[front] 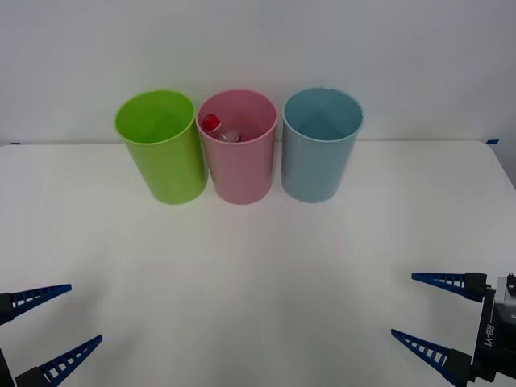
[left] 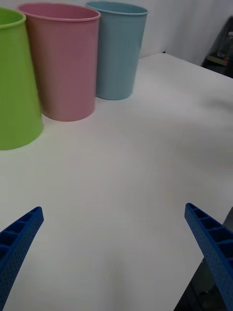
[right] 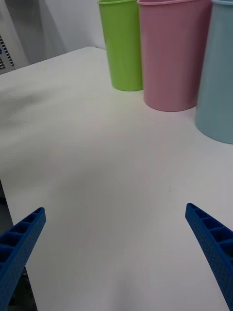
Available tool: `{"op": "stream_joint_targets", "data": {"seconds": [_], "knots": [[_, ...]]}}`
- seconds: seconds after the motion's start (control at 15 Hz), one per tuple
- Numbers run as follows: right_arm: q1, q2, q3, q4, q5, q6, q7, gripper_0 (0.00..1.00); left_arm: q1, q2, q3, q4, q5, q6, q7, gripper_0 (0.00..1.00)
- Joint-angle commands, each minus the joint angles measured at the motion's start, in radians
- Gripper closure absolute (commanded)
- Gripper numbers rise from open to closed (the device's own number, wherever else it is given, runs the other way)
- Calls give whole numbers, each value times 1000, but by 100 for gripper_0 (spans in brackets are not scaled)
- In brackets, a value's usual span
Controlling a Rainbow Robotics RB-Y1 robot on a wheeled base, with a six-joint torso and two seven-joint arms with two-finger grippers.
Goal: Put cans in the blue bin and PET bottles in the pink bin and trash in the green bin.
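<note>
PET bottle (front: 219,129): inside the pink bin, red cap up against the bin's left inner wall, clear body slanting down to the right; only the top part visible over the rim.
Pink bin (front: 239,157): upright, middle of the row of three at the far side of the table; just beside the green bin on its left, close to the blue bin on its right, small gap there.
Green bin (front: 163,149): upright, left end of row, nothing visible inside.
Blue bin (front: 320,147): upright, right end of row, nothing visible inside.
Table (front: 258,274): white, bare in front of the bins.
Left gripper (front: 50,322): low at near left corner of front view, well apart from the bins, blue ribbed fingers spread wide, nothing between them, tips pointing toward the middle of the table.
Right gripper (front: 419,308): near right corner, well apart from bins, fingers spread wide, holding nothing, tips pointing left.
</note>
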Motion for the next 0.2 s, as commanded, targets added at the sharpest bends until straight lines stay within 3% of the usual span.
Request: {"op": "stream_joint_targets", "data": {"seconds": [0.07, 0.2], "knots": [[0, 0, 0, 0, 0, 0, 0, 0, -1, 0, 0, 0, 0, 0, 0, 0], [0, 0, 0, 0, 0, 0, 0, 0, -1, 0, 0, 0, 0, 0, 0, 0]]}}
